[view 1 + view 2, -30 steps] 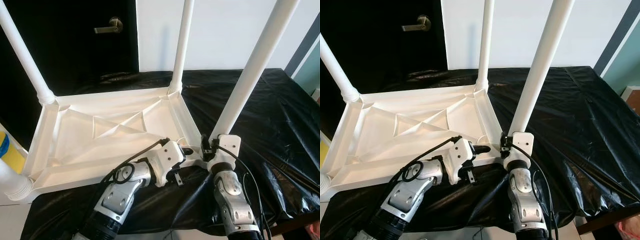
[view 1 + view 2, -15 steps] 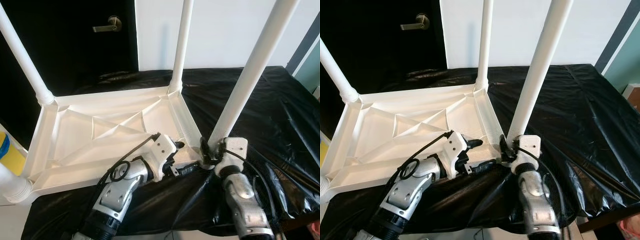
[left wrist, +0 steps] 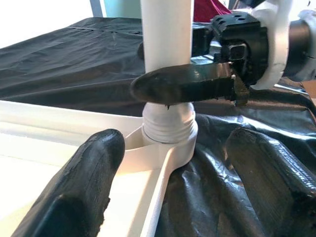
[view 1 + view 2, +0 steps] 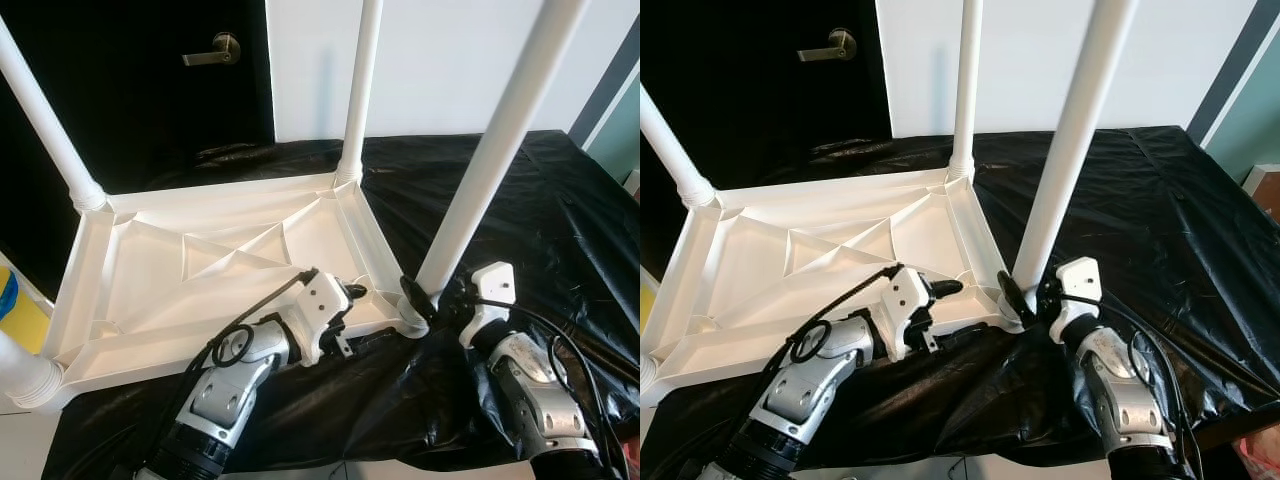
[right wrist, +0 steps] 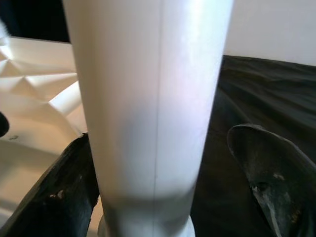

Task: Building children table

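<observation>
The white children's table (image 4: 150, 290) lies upside down on a black-covered surface, its legs pointing up. The near right leg (image 4: 480, 170) stands in its corner socket (image 3: 168, 131). My right gripper (image 4: 425, 300) is open around the base of this leg; in the right wrist view one finger (image 5: 44, 197) lies against the leg (image 5: 148, 98) and the other finger (image 5: 269, 168) stands apart from it. My left gripper (image 3: 173, 187) is open over the table's near rim, just left of that socket, holding nothing.
Three more white legs rise at the far corner (image 4: 358, 90), the far left (image 4: 45, 120) and the near left (image 4: 20, 370). Black sheeting (image 4: 560, 220) covers the surface to the right. A dark door with a handle (image 4: 215, 48) stands behind.
My right arm has swung from in front of the leg round to its right side, fingers still at the base. My left gripper has drawn back slightly left along the rim.
</observation>
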`<state>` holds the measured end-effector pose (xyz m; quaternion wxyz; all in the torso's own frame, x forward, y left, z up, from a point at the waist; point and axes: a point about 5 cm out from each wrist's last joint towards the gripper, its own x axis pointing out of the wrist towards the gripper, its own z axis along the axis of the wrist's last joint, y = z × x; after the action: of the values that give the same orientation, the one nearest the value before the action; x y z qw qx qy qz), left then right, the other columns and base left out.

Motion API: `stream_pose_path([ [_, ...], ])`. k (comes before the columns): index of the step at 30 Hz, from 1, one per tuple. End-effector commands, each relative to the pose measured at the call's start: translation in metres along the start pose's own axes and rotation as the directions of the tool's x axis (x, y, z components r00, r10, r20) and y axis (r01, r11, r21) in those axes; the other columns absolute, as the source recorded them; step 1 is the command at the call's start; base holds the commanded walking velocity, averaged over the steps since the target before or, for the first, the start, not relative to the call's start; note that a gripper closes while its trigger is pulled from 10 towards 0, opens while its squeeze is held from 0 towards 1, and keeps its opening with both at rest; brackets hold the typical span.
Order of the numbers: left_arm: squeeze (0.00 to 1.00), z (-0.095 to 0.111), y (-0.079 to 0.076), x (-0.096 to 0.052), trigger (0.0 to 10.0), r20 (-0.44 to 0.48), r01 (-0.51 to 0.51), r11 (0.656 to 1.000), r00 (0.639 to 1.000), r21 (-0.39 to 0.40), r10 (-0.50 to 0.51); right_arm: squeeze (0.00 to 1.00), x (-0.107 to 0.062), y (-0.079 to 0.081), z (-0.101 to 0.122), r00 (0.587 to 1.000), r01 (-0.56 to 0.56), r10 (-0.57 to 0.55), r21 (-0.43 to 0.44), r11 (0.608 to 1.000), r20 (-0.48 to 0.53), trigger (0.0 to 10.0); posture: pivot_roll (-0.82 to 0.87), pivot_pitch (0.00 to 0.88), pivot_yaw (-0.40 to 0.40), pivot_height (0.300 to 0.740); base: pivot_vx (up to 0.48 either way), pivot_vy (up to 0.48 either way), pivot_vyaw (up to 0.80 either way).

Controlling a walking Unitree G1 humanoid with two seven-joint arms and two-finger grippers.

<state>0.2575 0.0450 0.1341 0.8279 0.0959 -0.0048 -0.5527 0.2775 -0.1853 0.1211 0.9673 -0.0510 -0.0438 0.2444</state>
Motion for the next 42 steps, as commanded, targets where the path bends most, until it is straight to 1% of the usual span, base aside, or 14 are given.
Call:
stream_pose_path([
  [1, 0.00, 0.001, -0.006, 0.000, 10.0, -0.004, 0.081, 0.997, 0.997, 0.012, -0.081, 0.00, 0.007, 0.001, 0.002, 0.998, -0.070, 0.070, -0.025, 0.997, -0.006, 9.8, -0.02, 0.000, -0.017, 0.740, 0.000, 0.000, 0.00],
  [3, 0.00, 0.001, -0.006, 0.000, 10.0, -0.004, 0.081, 0.997, 0.997, 0.012, -0.081, 0.00, 0.007, 0.001, 0.002, 0.998, -0.070, 0.070, -0.025, 0.997, -0.006, 9.8, -0.02, 0.000, -0.017, 0.740, 0.000, 0.000, 0.00],
  [4, 0.00, 0.002, -0.006, 0.000, 10.0, -0.006, 0.094, 0.996, 0.996, 0.011, -0.094, 0.00, 0.010, 0.002, 0.002, 0.995, -0.098, 0.098, -0.028, 0.995, -0.009, 8.3, -0.02, 0.000, -0.018, 0.740, 0.000, 0.000, 0.00],
  [7, 0.00, 0.002, -0.006, 0.000, 10.0, -0.006, 0.094, 0.996, 0.996, 0.011, -0.094, 0.00, 0.010, 0.002, 0.002, 0.995, -0.098, 0.098, -0.028, 0.995, -0.009, 8.3, -0.02, 0.000, -0.018, 0.740, 0.000, 0.000, 0.00],
  [8, 0.00, 0.002, -0.006, -0.001, 10.0, -0.010, 0.101, 0.995, 0.995, 0.016, -0.100, 0.00, 0.013, 0.003, 0.003, 0.993, -0.121, 0.120, -0.038, 0.992, -0.012, 0.6, -0.02, 0.000, -0.020, 0.740, 0.000, 0.000, 0.00],
  [10, 0.00, 0.002, -0.006, -0.001, 10.0, -0.016, 0.101, 0.995, 0.995, 0.022, -0.101, 0.00, 0.012, 0.003, 0.001, 0.991, -0.135, 0.134, -0.040, 0.990, -0.020, 0.0, -0.02, 0.000, -0.021, 0.740, 0.000, 0.000, 0.00],
  [18, 0.00, 0.002, -0.005, -0.001, 10.0, -0.026, 0.098, 0.995, 0.995, 0.033, -0.097, 0.00, 0.007, 0.002, -0.007, 0.987, -0.152, 0.150, -0.028, 0.988, -0.049, 0.0, -0.03, 0.000, -0.019, 0.740, 0.000, 0.000, 0.00],
  [19, 0.00, 0.002, -0.005, -0.001, 10.0, -0.024, 0.091, 0.995, 0.996, 0.035, -0.090, 0.00, 0.005, 0.002, -0.009, 0.989, -0.137, 0.136, -0.020, 0.990, -0.058, 3.8, -0.03, 0.000, -0.017, 0.740, 0.000, 0.000, 0.00],
  [20, 0.00, 0.002, -0.005, -0.001, 10.0, -0.024, 0.091, 0.995, 0.996, 0.035, -0.090, 0.00, 0.005, 0.002, -0.009, 0.989, -0.137, 0.136, -0.020, 0.990, -0.058, 3.8, -0.03, 0.000, -0.017, 0.740, 0.000, 0.000, 0.00],
  [21, 0.00, 0.002, -0.005, -0.001, 10.0, -0.022, 0.084, 0.996, 0.996, 0.035, -0.084, 0.00, 0.003, 0.003, -0.011, 0.990, -0.127, 0.126, -0.012, 0.992, -0.059, 10.0, -0.04, 0.000, -0.016, 0.740, 0.000, 0.000, 0.00],
  [32, 0.00, -0.001, -0.008, 0.001, 10.0, -0.026, 0.060, 0.998, 0.998, 0.034, -0.059, 0.00, 0.007, 0.017, -0.014, 0.983, 0.178, -0.176, 0.034, 0.984, -0.045, 10.0, -0.05, 0.000, -0.007, 0.740, 0.000, 0.000, 0.00],
  [36, 0.00, -0.001, -0.008, 0.001, 10.0, -0.027, 0.062, 0.997, 0.998, 0.034, -0.061, 0.00, 0.007, 0.018, -0.014, 0.975, 0.219, -0.218, 0.032, 0.975, -0.035, 10.0, -0.05, 0.000, -0.006, 0.740, 0.000, 0.000, 0.00],
  [38, 0.00, -0.002, -0.008, 0.001, 10.0, -0.029, 0.064, 0.997, 0.998, 0.037, -0.063, 0.00, 0.007, 0.019, -0.016, 0.959, 0.282, -0.280, 0.044, 0.958, -0.042, 10.0, -0.05, 0.000, -0.006, 0.740, 0.000, 0.000, 0.00],
  [42, 0.00, -0.001, -0.005, 0.001, 10.0, -0.033, 0.061, 0.997, 0.998, 0.050, -0.060, 0.00, 0.004, 0.022, -0.027, 0.867, 0.493, -0.486, 0.046, 0.869, -0.112, 10.0, -0.04, 0.000, -0.011, 0.740, 0.000, 0.000, 0.00],
])
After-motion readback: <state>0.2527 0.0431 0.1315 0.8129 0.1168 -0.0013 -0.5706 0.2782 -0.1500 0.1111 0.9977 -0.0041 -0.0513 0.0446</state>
